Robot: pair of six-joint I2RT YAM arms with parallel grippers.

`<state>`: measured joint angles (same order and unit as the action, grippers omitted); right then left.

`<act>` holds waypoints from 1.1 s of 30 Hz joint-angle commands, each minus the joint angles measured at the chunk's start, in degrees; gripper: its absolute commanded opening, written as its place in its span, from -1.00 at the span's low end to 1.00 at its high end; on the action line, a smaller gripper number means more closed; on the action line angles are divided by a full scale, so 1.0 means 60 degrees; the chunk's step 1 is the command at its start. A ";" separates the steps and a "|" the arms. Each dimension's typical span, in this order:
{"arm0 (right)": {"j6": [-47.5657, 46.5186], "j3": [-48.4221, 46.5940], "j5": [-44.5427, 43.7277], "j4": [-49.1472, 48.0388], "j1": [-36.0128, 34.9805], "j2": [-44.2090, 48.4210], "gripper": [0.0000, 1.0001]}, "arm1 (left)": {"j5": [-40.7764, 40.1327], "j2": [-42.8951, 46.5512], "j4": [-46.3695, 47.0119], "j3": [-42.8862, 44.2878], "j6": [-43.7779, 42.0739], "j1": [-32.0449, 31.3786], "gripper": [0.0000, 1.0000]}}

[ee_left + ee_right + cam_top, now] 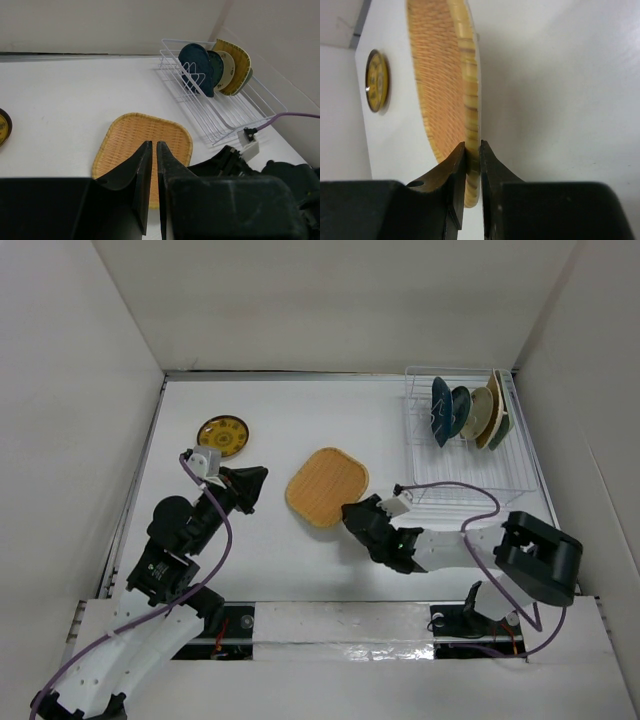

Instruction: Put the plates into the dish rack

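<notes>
A tan woven rounded-square plate (327, 486) is held above the white table at the centre. My right gripper (353, 516) is shut on its near right rim; in the right wrist view the fingers (456, 162) pinch the plate's edge (470, 100). My left gripper (252, 485) is shut and empty, just left of that plate, with its tips (153, 150) short of the plate (145, 132). A round yellow dark-patterned plate (223, 435) lies at the far left. The white wire dish rack (470, 465) at the far right holds several upright plates, among them a teal-blue one (440, 410).
White walls close in the table on the left, back and right. The rack's near slots (225, 117) hold nothing. A purple cable (470, 495) loops from the right arm beside the rack. The yellow plate also shows in the right wrist view (376, 80).
</notes>
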<state>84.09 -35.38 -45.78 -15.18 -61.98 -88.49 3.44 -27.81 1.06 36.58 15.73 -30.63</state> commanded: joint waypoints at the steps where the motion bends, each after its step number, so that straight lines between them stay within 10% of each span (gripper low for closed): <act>1: -0.2381 0.0227 -0.0632 -0.0384 -0.0057 0.1313 -1.00 | 0.0159 0.0167 0.0556 0.0071 0.0045 0.0052 -0.88; 18: -0.8633 -0.1164 -0.0089 -0.0853 0.3483 0.5416 -1.00 | 0.0159 0.0680 0.0526 0.0085 0.0016 0.0052 -0.88; 33: -1.2914 -0.4912 0.1051 0.0036 0.7149 0.3207 -1.00 | 0.0188 0.0827 0.0541 0.0071 0.0045 0.0052 -0.88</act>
<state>14.48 -58.72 -42.37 -13.58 -20.91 -67.55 3.68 -23.42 1.06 36.58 15.73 -30.63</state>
